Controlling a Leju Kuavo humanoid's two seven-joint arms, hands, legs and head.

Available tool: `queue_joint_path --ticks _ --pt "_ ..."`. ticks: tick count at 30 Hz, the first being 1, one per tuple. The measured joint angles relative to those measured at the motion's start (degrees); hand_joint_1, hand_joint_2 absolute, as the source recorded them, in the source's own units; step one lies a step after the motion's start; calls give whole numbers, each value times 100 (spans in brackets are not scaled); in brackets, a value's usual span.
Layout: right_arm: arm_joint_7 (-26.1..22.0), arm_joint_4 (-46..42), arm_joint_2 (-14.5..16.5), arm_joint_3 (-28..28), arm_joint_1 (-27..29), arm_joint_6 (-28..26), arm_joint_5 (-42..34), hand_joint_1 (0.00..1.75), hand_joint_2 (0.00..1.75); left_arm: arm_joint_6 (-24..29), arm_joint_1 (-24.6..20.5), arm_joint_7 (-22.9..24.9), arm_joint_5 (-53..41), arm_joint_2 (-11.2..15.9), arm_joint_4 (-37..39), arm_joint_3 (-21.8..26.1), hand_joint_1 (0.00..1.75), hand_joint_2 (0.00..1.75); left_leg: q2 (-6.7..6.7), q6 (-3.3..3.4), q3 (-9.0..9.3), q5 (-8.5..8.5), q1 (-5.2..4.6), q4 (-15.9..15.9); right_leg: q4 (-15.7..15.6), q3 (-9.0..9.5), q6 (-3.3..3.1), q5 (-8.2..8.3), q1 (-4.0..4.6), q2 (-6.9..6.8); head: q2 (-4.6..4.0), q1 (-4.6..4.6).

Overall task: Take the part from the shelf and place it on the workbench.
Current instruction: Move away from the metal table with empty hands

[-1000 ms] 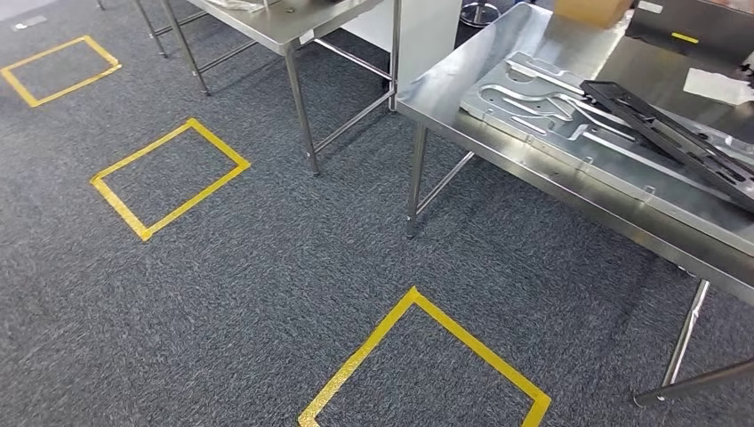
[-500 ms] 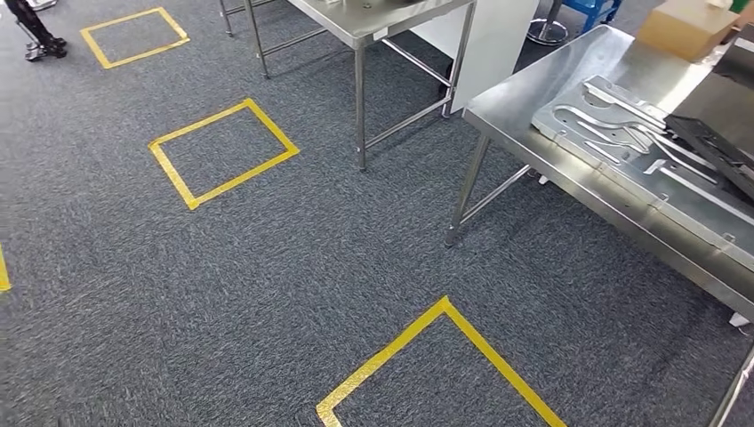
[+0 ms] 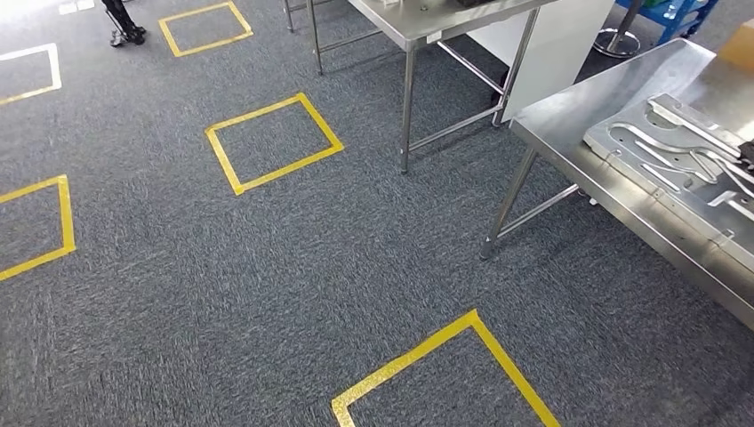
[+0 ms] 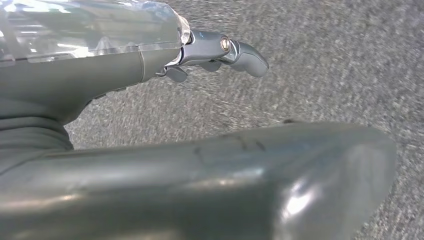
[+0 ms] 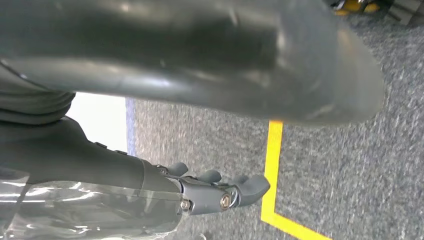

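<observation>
1. Here, the head view looks down on grey carpet (image 3: 293, 267) marked with yellow tape squares: one at 6 o'clock (image 3: 445, 374), one near the centre toward 11 o'clock (image 3: 272, 142), one at 9 o'clock (image 3: 40, 227), and two more at 10 to 11 o'clock.
2. A steel table (image 3: 569, 120) stands at 3 o'clock; its bare corner is nearest the centre of the frame and a thin leg drops from that corner to the carpet.
3. The part (image 3: 676, 151), a flat silver metal panel with raised curved ribs, lies on that table at 2 to 3 o'clock and runs out of the frame edge.
4. A second steel table (image 3: 427, 22) stands at 12 to 1 o'clock, well apart from the first; a white panel (image 3: 556, 53) stands between them.
5. Left hand (image 4: 150, 100), left wrist view: the thick thumb lies across the frame and the darker fingers (image 4: 235, 49) extend straight, apart from the thumb, with carpet behind. The fingers are spread and hold nothing.
6. Right hand (image 5: 150, 130), right wrist view: the thumb spans the frame, the fingers (image 5: 235, 192) extend with tips slightly bent, well apart from the thumb. They hold and touch nothing; carpet and a yellow tape line (image 5: 274, 170) lie behind them.
</observation>
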Motion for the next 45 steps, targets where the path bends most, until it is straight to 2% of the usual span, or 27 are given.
queue_joint_path --ticks 3,4,5,6,8,10,12,14,16,18,19,20,21,23,25,27,28,30,32,34,35,36,38,40,42,43,45 --pt "13 0 21 10 22 1 -2 0 0 -83 -2 -57 40 -4 0 1 0 0 482 -119 -612 -611 30 1268 -69 36 -112 14 17 -395 0 -3" --pt "7 0 21 11 22 1 -3 0 0 -96 2 -70 50 -4 0 1 0 0 504 -138 -651 -599 47 1366 -67 41 -108 5 22 -475 0 -3" --pt "-2 0 22 11 21 0 -5 0 0 -103 6 -84 60 -4 0 1 0 0 533 -151 -574 -485 60 1238 -64 51 -98 -6 22 -548 0 -3" --pt "-13 0 22 11 19 -1 -5 0 0 -108 8 -98 69 -4 0 1 0 0 586 -156 -388 -301 70 905 -60 69 -82 -22 20 -616 0 -3" --pt "-29 0 22 11 17 -1 -5 0 0 -130 0 -129 77 -4 0 1 0 0 808 -132 40 -12 59 118 -44 111 -26 -68 35 -736 0 -3" --pt "-34 0 22 10 8 -1 -6 0 0 -170 -4 -159 82 -4 0 1 0 0 915 -67 214 58 23 -229 -32 137 42 -100 63 -835 0 1" --pt "-40 -2 23 10 -17 -2 -12 0 0 -225 14 -177 99 1 0 2 0 0 802 10 196 75 1 -248 -34 153 110 -116 62 -918 0 3" --pt "-55 -4 23 10 -31 -7 -22 0 0 -277 25 -189 129 6 0 3 0 0 691 85 201 108 8 -293 116 107 172 -247 29 -751 1 3" --pt "-81 -4 23 10 -15 -16 -38 0 0 -302 11 -192 166 8 0 3 0 0 580 142 202 135 15 -319 702 -168 195 -581 9 -426 1 4" --pt "-100 -3 23 10 12 -22 -55 0 0 -304 -4 -183 195 10 0 3 0 0 439 169 191 143 -2 -317 1436 -559 192 -854 11 -285 0 5" --pt "-103 -2 23 10 21 -24 -59 0 0 -304 -3 -179 203 11 0 3 0 0 360 173 193 143 -11 -315 1601 -667 188 -844 12 -266 0 5" --pt "-101 -2 23 10 26 -25 -61 0 0 -305 -1 -176 208 11 0 3 0 0 278 174 199 143 -17 -311 1547 -673 178 -718 12 -249 0 5" --pt "-98 -2 22 10 27 -26 -61 0 0 -313 -1 -176 209 11 0 3 0 0 197 172 208 142 -19 -304 1274 -573 162 -501 12 -215 0 5" --pt "-93 -2 17 10 31 -28 -61 0 0 -345 -4 -178 210 11 0 3 0 0 57 149 202 133 -22 -275 513 -268 121 -109 3 42 0 5" --pt "-93 -1 10 10 25 -32 -62 0 0 -376 -9 -181 209 11 0 3 0 0 -66 87 160 136 -16 -257 119 -117 84 11 6 249 0 5" --pt "-93 -2 10 10 6 -34 -63 0 0 -384 0 -183 208 13 0 3 0 0 -189 7 126 157 -2 -272 81 -102 34 13 16 179 0 4" --pt "-93 -2 13 10 0 -34 -63 0 0 -385 9 -184 208 14 0 2 0 0 -163 -22 112 144 0 -252 53 -85 -2 27 11 104 0 4" --pt "-93 -2 20 10 7 -38 -65 0 0 -391 9 -187 208 19 0 1 0 0 97 -65 -30 -55 -13 52 -4 -58 -86 52 -1 -65 0 0" --pt "-97 -2 21 10 27 -43 -76 0 0 -421 -6 -194 203 23 0 1 0 0 404 -94 -359 -445 -4 764 -15 -52 -136 47 24 -237 0 -2" --pt "-105 -1 21 10 41 -49 -92 0 0 -469 -3 -198 195 26 0 1 0 0 488 -124 -616 -648 23 1328 -12 -50 -144 32 46 -409 0 -2" --pt "-112 0 21 10 42 -52 -95 0 0 -487 3 -198 189 31 0 0 0 0 511 -133 -601 -593 33 1322 -11 -45 -141 23 49 -488 0 -2" --pt "-119 0 21 10 42 -55 -93 0 0 -500 9 -198 185 39 0 -1 0 0 551 -136 -465 -443 40 1085 -10 -33 -131 12 50 -562 0 -2" --pt "-130 0 22 10 43 -57 -85 0 0 -510 4 -196 180 55 0 -2 0 0 773 -117 -18 -105 25 277 -3 8 -92 -23 63 -691 0 -2" --pt "-131 -1 22 10 42 -62 -81 0 0 -519 -8 -190 179 62 0 -2 0 0 931 -58 248 35 -10 -213 9 43 -33 -57 85 -796 0 1" --pt "-130 -1 23 10 25 -69 -79 0 0 -526 0 -181 179 70 0 -2 0 0 854 11 254 46 -33 -273 7 70 29 -72 88 -891 0 2" --pt "-128 -2 26 10 15 -72 -77 0 0 -527 9 -177 179 75 0 -2 0 0 799 44 258 60 -30 -291 20 82 67 -94 72 -872 0 2" --pt "-128 -2 29 10 12 -80 -69 0 0 -530 8 -172 179 83 0 -2 0 0 687 118 277 95 -17 -336 251 -1 127 -277 39 -619 0 2"
